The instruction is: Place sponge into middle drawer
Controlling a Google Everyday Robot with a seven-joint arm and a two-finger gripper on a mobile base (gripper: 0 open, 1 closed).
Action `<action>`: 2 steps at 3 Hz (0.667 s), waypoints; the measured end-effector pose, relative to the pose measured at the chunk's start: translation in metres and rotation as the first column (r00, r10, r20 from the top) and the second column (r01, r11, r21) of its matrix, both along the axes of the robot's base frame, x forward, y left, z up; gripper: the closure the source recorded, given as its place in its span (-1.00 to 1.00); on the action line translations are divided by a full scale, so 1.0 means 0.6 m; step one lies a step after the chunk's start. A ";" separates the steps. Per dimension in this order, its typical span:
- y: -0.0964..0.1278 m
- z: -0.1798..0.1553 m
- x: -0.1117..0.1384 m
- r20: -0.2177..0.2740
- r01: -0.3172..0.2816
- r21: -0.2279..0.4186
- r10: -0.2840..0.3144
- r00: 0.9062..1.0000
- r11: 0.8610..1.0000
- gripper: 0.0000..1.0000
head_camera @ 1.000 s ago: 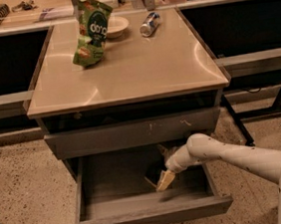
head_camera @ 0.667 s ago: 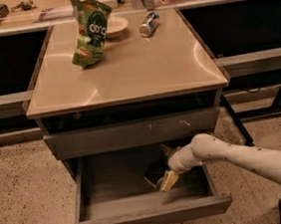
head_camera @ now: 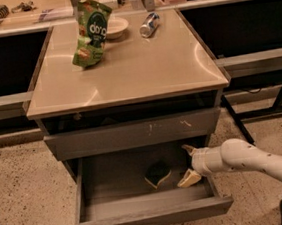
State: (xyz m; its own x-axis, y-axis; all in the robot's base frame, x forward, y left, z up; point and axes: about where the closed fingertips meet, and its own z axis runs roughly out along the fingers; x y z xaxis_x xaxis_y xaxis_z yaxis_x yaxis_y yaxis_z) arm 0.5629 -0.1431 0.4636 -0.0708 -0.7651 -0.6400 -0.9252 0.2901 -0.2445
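Observation:
The sponge (head_camera: 158, 174), dark green on top with pale yellow foam under it, lies on the floor of the pulled-out middle drawer (head_camera: 147, 219), right of its centre. My gripper (head_camera: 188, 165) is inside the drawer's right side, just right of the sponge and apart from it. Its pale fingers (head_camera: 189, 179) are spread and hold nothing. The white arm reaches in from the lower right.
A closed drawer front with pale scratches (head_camera: 133, 133) sits just above the open drawer. On the beige tabletop (head_camera: 141, 69) stand a green snack bag (head_camera: 90, 33), a small bowl (head_camera: 114, 28) and a lying can (head_camera: 149, 24). Dark table legs (head_camera: 238, 124) stand at the right.
My gripper has let go of the sponge and pulled back to the right. The sponge now rests alone on the drawer floor.

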 end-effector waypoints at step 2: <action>-0.189 0.116 -0.039 0.135 0.287 -0.032 -0.280 0.950 0.957 0.31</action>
